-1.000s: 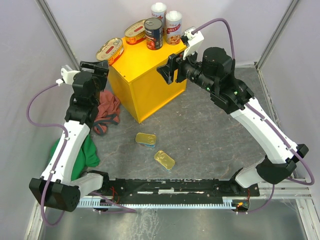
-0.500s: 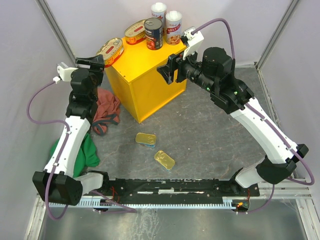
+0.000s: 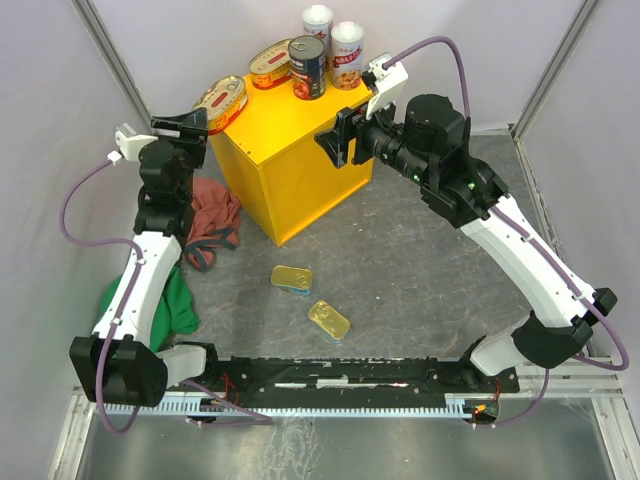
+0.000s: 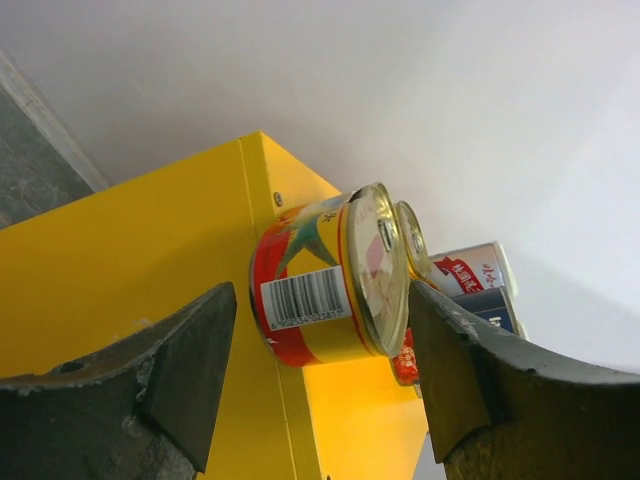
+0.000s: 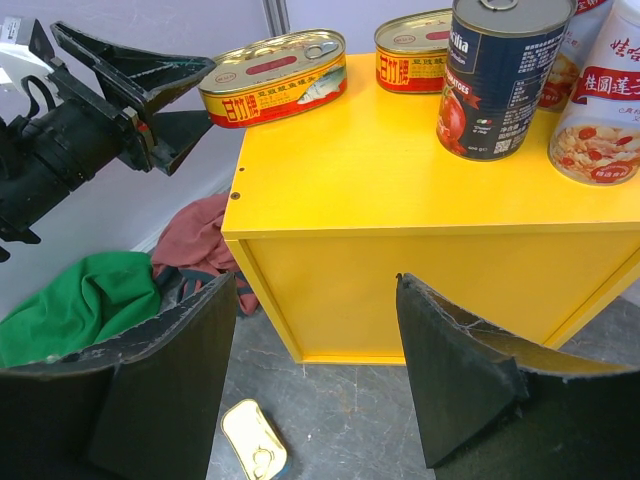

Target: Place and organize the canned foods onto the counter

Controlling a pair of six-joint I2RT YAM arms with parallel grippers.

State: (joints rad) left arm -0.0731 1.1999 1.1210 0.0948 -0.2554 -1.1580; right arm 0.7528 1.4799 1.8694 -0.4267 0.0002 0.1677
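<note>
We see the yellow box [image 3: 285, 125] standing on the floor [image 3: 420, 270], with five cans on its flat top. The first oval tin [image 3: 222, 98] lies flat at the box's left corner, one end jutting out past the edge. The second oval tin [image 3: 270, 63] lies flat farther back along the top. Just beside it a dark can [image 3: 307, 70] stands upright. Behind that, at the far end of the top, a tall white-topped can [image 3: 317, 25] and another tall can [image 3: 347, 58] stand upright side by side.

The left gripper [image 4: 318, 300] hangs just off the box's left corner, level with the top. Its fingers are spread. In the wrist view one sits on each side of the jutting tin, with a gap on both sides, so we see no grasp on it. The right gripper [image 5: 315, 290] hovers off the box's right side, facing its side wall. Its fingers are spread wide and hold nothing.

Two more tins are not on the box. One flat gold tin [image 3: 291, 278] lies on the floor in front of the box. The other flat tin [image 3: 329, 319] lies farther out from the box, apart from the first. A red cloth [image 3: 212, 220] lies crumpled just beside the foot of the box's left side. A green cloth [image 3: 178, 300] lies farther out from the box, partly under the left arm.
</note>
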